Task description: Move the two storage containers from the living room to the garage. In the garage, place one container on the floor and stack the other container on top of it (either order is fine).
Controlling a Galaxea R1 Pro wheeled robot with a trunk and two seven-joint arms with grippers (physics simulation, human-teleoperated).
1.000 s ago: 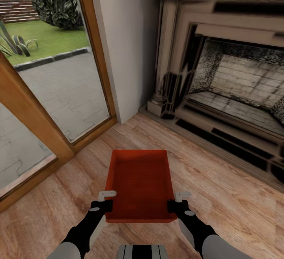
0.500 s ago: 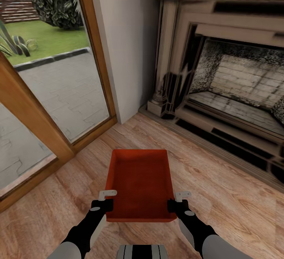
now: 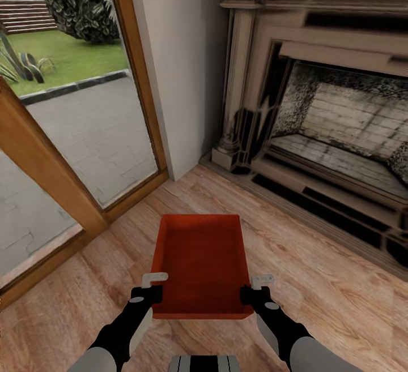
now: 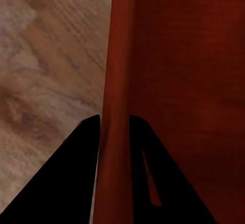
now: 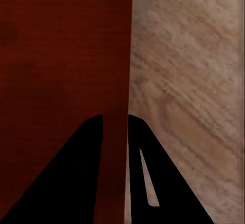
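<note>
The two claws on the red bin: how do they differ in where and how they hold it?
The left claw grips the bin's left wall, the right claw its right wall. In the left wrist view the wood floor lies outside the left claw; in the right wrist view it lies outside the right claw, on the opposite side. Both pinch a wall between two fingers, near the bin's near end, at matching height.

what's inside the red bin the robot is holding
Nothing: the red bin looks empty, its ribbed bottom bare. The near wall hides the strip of bottom just behind it.
</note>
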